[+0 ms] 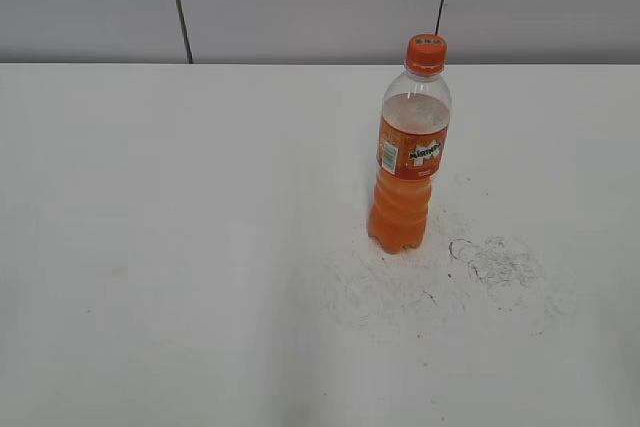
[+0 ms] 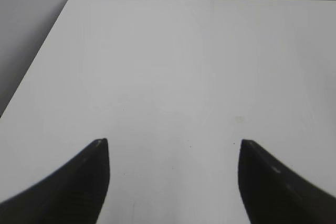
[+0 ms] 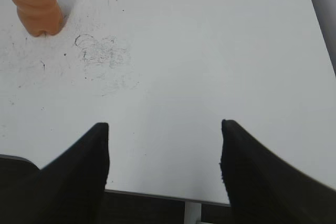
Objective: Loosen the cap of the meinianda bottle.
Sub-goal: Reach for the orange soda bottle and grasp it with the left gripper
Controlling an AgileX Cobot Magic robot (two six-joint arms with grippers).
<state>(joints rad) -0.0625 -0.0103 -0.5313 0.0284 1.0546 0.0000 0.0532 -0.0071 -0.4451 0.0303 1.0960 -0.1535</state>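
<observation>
One meinianda bottle (image 1: 410, 162) upright right of center on the white counter (image 1: 180, 247), one cap (image 1: 425, 53) on its neck. Scuff marks (image 1: 495, 262) beside its base. Left tool (image 2: 173, 145) and right tool (image 3: 164, 127) both spread wide, empty, well apart from bottle.

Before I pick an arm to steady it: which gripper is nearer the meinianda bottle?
Right. The right gripper has the meinianda bottle ahead to its left; the left gripper sees only bare table, no bottle.
</observation>
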